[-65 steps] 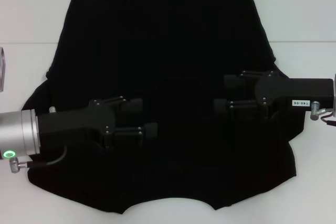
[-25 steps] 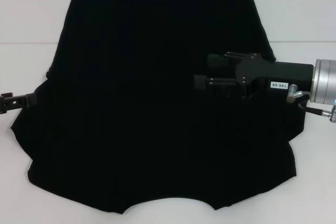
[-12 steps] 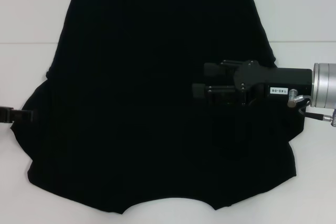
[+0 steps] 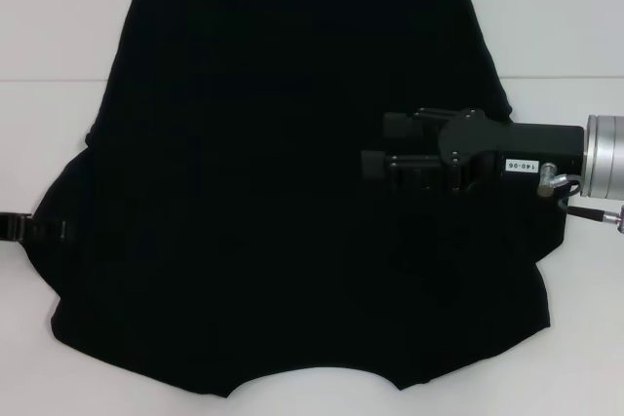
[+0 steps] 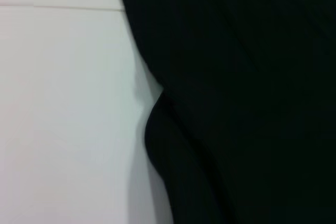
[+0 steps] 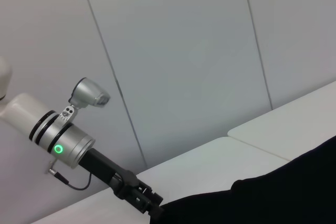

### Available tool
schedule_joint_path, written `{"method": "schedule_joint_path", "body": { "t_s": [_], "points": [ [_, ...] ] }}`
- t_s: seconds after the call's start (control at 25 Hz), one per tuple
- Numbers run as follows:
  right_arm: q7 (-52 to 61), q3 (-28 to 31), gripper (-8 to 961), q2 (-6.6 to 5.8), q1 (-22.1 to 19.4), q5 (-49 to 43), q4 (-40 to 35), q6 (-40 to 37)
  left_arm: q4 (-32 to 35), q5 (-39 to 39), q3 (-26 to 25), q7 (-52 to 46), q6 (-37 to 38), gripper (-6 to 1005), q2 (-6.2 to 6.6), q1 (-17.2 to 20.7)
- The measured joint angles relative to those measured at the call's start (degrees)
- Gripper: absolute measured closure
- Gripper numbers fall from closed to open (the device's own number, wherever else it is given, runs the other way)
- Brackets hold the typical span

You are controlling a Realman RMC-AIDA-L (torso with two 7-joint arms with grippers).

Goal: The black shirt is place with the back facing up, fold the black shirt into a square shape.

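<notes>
Head view: right end effector (image 4: 375, 146) open above black shirt (image 4: 273, 143).

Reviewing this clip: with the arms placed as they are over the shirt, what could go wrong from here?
1. The left gripper sits right at the black shirt's sleeve edge; a shallow pinch there may slip off or lift only one layer.
2. The right gripper hangs open over the shirt's middle-right, well inside the edge; descending there could bunch the fabric rather than catch the sleeve.
3. The arms are uneven, so any fold may come out skewed, not square.
</notes>
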Motion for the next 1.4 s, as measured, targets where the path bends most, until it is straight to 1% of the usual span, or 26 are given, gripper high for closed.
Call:
{"method": "schedule_joint_path", "body": {
  "t_s": [0.2, 0.88, 1.08, 1.32, 1.4],
  "points": [
    [-0.09, 0.03, 99, 0.0, 0.0, 0.01, -0.03, 0.03, -0.21, 0.55, 0.04, -0.13, -1.13, 198, -0.31, 0.34],
    [-0.15, 0.14, 100, 0.0, -0.09, 0.01, -0.05, 0.03, -0.17, 1.0, 0.94, -0.02, -2.19, 314, -0.47, 0.56],
    [-0.15, 0.37, 101, 0.0, -0.09, 0.0, -0.08, 0.1, -1.55, 1.97, 0.74, -0.16, -2.23, 348, -0.09, 0.1],
    [-0.15, 0.52, 100, 0.0, -0.11, 0.0, -0.08, 0.13, -1.74, 2.11, 0.87, -0.18, -2.28, 593, -0.06, 0.02],
    [-0.15, 0.51, 99, 0.0, -0.16, 0.0, -0.08, 0.12, -1.78, 2.11, 0.89, -0.19, -2.28, 652, -0.07, 0.02]
  ]
}}
